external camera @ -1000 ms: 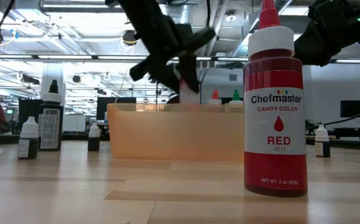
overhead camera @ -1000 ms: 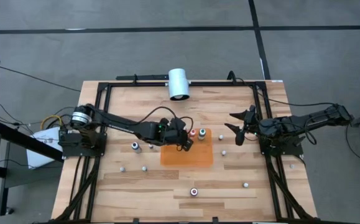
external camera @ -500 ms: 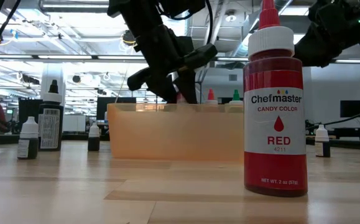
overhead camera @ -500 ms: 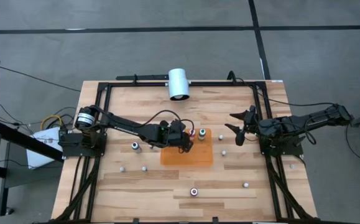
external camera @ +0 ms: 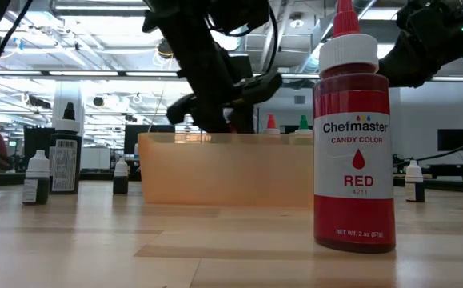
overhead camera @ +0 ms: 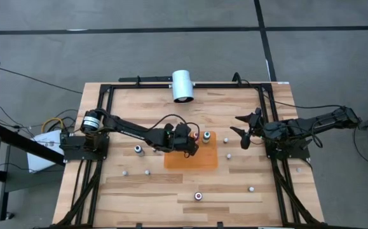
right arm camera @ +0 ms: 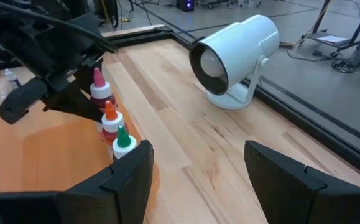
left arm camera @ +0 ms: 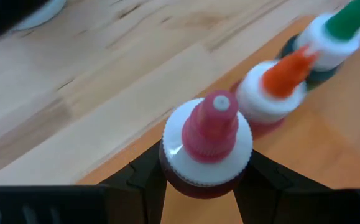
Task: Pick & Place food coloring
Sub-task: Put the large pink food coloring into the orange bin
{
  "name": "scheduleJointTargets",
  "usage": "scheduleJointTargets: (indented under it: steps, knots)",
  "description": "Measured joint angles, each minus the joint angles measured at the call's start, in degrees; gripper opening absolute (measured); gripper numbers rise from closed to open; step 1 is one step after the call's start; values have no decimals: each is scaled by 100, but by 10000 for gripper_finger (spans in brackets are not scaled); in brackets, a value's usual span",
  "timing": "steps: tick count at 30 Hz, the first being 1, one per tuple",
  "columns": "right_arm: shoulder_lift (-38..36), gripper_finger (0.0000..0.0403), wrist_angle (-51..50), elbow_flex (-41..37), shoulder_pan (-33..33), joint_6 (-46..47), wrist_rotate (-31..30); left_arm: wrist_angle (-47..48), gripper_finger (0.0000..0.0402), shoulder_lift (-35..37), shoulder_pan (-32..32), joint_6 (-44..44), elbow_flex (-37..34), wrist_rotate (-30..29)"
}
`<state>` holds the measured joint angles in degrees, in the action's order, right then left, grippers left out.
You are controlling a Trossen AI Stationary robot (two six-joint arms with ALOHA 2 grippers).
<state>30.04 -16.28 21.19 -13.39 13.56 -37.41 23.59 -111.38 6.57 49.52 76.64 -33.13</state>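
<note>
On the left part of the wooden table (overhead camera: 139, 191), a few small bottles (overhead camera: 138, 150) stand apart from each other, not yet collected; the ones seen in the low view have white caps and dark bodies. The left gripper (overhead camera: 185, 141) reaches over the corner of the orange bin (overhead camera: 193, 160) and its two dark fingers (left arm camera: 143, 179) are closed narrowly around the body of the pink bottle (left arm camera: 206, 146), just under the cap. I think it holds so low so that the bottle stays upright while it is set down at the end of a row. The cap is white, round and ribbed at the edge, and the pink tip is a smooth cone with a small hole on top. Next in the row stands the orange bottle (left arm camera: 272, 93), very near the pink one, and then the green bottle (left arm camera: 332, 37); both stand in the bin, close to its wall, which suggests the bin is the collecting place. The bin has upright walls, smooth and a little translucent. Nearer the front of the table the red bottle (external camera: 353, 136) stands alone, glossy plastic with a printed label, still to be picked. The white lamp (overhead camera: 183, 85) is a smooth cylinder at the table's far edge. At the right, the right gripper (overhead camera: 246, 128) waits with fingers wide and holds nothing.
</note>
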Motion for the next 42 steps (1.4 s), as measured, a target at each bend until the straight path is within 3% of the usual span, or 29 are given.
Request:
scheduleJointTargets:
  steps: [25, 42]
  knots:
    - [0, 240, -1, 0, 1, 0, -2, -368, 144, -406, -2, -233, 20, -74]
    - [0, 240, -130, 0, 1, 0, 1, -1034, 151, -544, -2, -337, 31, 197]
